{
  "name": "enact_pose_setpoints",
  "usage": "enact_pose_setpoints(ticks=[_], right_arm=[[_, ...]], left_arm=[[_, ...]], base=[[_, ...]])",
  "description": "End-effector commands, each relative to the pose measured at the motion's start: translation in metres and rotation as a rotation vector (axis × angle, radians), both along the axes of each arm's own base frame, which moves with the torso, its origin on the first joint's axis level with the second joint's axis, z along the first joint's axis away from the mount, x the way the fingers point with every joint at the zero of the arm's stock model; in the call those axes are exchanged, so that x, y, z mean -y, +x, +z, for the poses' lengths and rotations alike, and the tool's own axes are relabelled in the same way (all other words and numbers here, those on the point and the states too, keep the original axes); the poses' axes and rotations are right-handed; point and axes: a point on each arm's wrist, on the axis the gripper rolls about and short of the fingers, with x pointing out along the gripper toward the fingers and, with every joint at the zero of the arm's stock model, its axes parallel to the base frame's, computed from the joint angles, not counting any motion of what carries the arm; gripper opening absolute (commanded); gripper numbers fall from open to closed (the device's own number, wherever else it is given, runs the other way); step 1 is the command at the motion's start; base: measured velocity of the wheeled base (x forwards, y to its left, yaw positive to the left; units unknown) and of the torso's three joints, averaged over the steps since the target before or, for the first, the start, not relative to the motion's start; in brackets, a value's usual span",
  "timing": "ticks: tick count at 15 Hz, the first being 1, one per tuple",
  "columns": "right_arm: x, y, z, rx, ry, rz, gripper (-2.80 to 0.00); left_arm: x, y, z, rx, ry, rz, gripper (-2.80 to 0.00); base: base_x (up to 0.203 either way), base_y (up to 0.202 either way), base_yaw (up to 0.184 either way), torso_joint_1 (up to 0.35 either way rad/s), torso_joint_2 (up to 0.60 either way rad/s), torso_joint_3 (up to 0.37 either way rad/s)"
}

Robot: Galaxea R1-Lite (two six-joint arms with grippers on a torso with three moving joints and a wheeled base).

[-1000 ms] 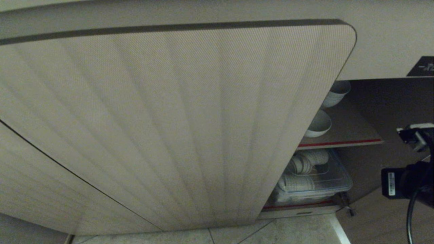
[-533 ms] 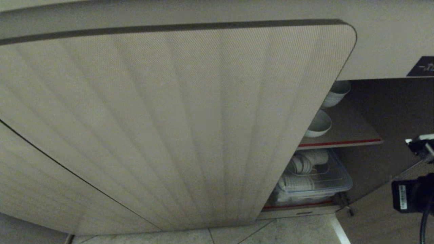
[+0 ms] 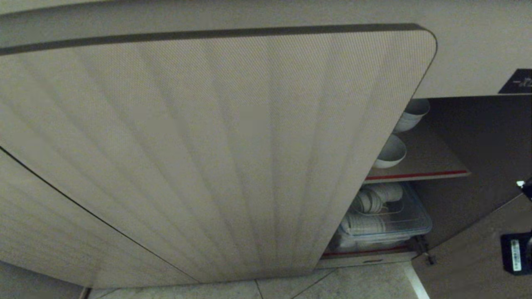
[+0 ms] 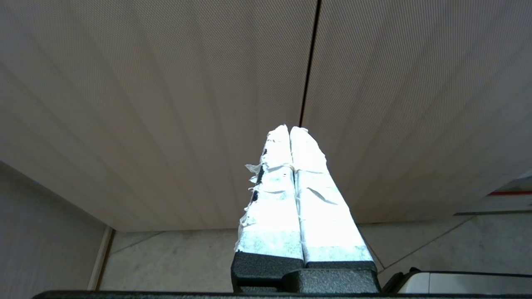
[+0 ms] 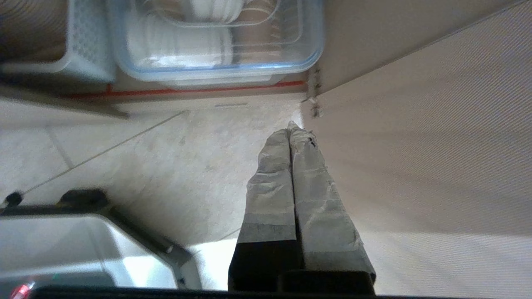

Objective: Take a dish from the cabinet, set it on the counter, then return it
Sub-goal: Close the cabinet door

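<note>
The cabinet (image 3: 216,158) fills the head view, its ribbed left door shut and its right side open. Two white bowls (image 3: 390,151) sit on the brown shelf with the red front edge (image 3: 415,175). Below it a clear bin (image 3: 386,220) holds stacked white dishes, and it shows in the right wrist view too (image 5: 216,41). My right gripper (image 5: 291,126) is shut and empty, low over the floor tiles beside the open right door (image 5: 415,145). Only its wrist (image 3: 515,251) shows at the head view's right edge. My left gripper (image 4: 289,128) is shut and empty, facing the shut doors. The counter's top is out of view.
A cream band (image 3: 478,50) runs above the doors. A white lattice basket (image 5: 83,45) stands beside the clear bin. My own base (image 5: 83,249) lies close under the right arm. Pale floor tiles (image 3: 353,282) stretch in front of the cabinet.
My right arm has drawn back to the right and downward, nearly leaving the head view. The bowls, the bin and the doors have not moved.
</note>
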Motion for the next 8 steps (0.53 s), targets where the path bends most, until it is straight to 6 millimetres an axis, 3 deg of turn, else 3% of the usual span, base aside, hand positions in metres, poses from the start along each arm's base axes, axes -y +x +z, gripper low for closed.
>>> enact_pose_setpoints(ticks=[1,8], right_arm=[[0.004,-0.010,-0.003,0.009,0.016,-0.004,-2.80],[0.005,-0.028,-0.017,0.008,0.011,-0.006,-2.80]], left_arm=[[0.000,0.000,0.000,0.001,0.000,0.001,-2.80],[0.000,0.000,0.000,0.001,0.000,0.001,-2.80]], base=[[0.000,0.000,0.000,0.000,0.00,0.000],[0.000,0.000,0.000,0.000,0.00,0.000]])
